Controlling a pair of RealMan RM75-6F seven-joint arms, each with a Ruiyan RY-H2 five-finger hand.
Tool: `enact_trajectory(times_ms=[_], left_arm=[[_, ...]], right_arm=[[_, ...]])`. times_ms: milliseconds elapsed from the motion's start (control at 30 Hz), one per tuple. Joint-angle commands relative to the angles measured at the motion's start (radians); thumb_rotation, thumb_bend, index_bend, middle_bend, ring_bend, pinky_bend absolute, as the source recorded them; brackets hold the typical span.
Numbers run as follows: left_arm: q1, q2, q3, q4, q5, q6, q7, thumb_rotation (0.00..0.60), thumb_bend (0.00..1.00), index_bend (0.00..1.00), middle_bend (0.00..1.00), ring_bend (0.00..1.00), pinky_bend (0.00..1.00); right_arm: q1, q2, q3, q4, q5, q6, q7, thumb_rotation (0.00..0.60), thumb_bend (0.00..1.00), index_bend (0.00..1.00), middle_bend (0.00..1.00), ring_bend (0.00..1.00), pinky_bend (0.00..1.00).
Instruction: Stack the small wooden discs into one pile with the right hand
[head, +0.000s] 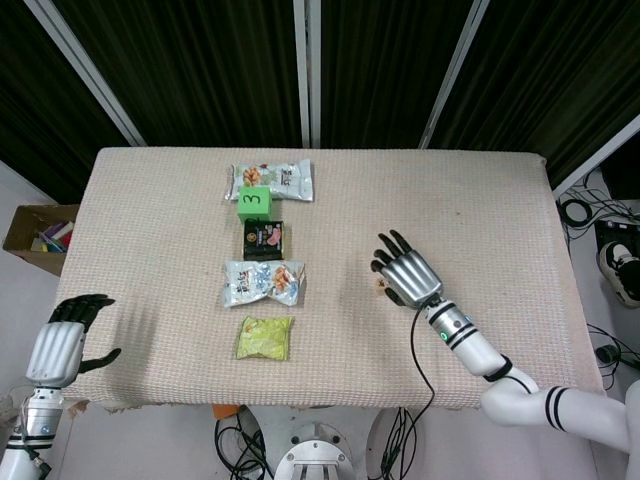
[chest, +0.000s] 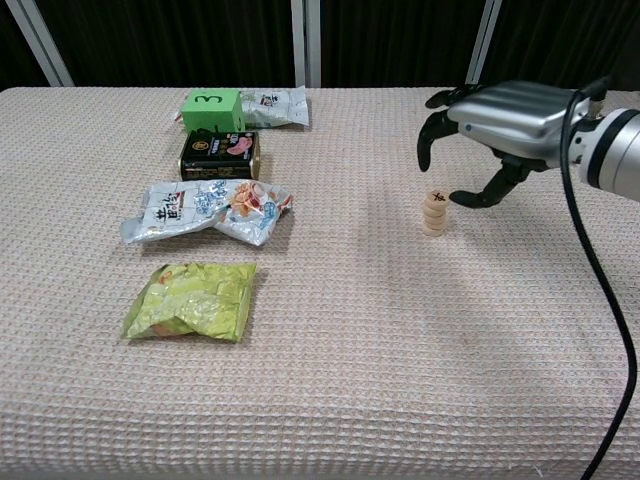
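One pile of small wooden discs (chest: 434, 213) stands upright on the cloth-covered table (chest: 400, 380), on its right half, well apart from the row of snack packs. The count is hard to fix at this size, perhaps four, and the top disc carries a dark mark too small to read. The discs look light, hard and smooth, so I judge the column would topple at a slight sideways knock; any further disc is best pinched by its rim and lowered straight down.

The right hand (chest: 497, 125) hovers just above and beside the pile, fingers spread and curled downward, holding nothing and clear of the top disc. The left hand (head: 62, 343) hangs off the table's near left corner, fingers loosely curled and empty.

Along the table's middle lie a silver snack bag (chest: 272, 106), a green cube (chest: 211, 110) marked "3", a dark tin (chest: 219, 155) with an unreadable gold label, a second silver pack (chest: 208, 212) with illegible print, and a yellow-green pouch (chest: 192, 301).
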Motion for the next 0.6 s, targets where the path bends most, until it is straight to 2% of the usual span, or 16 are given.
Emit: enact_trajectory(times_ms=[33,200,333,500,600], left_arm=[[0.004,0.002,-0.002,0.002,-0.003,0.005,-0.003,0.600,0.09,0.24,0.22,0.17,0.18],[0.014,0.007,-0.010,0.003,-0.009,0.026,-0.004,0.600,0.09,0.24,0.22,0.17,0.18],[0.028,0.024,-0.030,-0.011,-0.023,0.062,-0.003,0.600,0.09,0.24,0.22,0.17,0.18],[0.039,0.054,-0.040,-0.048,-0.027,0.086,0.026,0.600,0.09,0.24,0.22,0.17,0.18],[0.041,0.066,-0.039,-0.070,-0.028,0.085,0.043,0.600,0.09,0.24,0.22,0.17,0.18]], right_arm=[[-0.082,0.085,-0.014,-0.079,-0.024,0.120,0.012,0.600,0.28,0.31,0.25,0.00,0.00],[-0.238,0.194,-0.044,-0.165,-0.048,0.342,0.030,0.600,0.30,0.22,0.23,0.00,0.02],[-0.381,0.265,-0.096,-0.195,-0.089,0.511,0.100,0.600,0.30,0.14,0.18,0.00,0.06],[-0.512,0.302,-0.152,-0.166,-0.143,0.637,0.225,0.600,0.31,0.09,0.13,0.00,0.04],[-0.551,0.307,-0.164,-0.142,-0.165,0.669,0.281,0.600,0.32,0.08,0.13,0.00,0.02]])
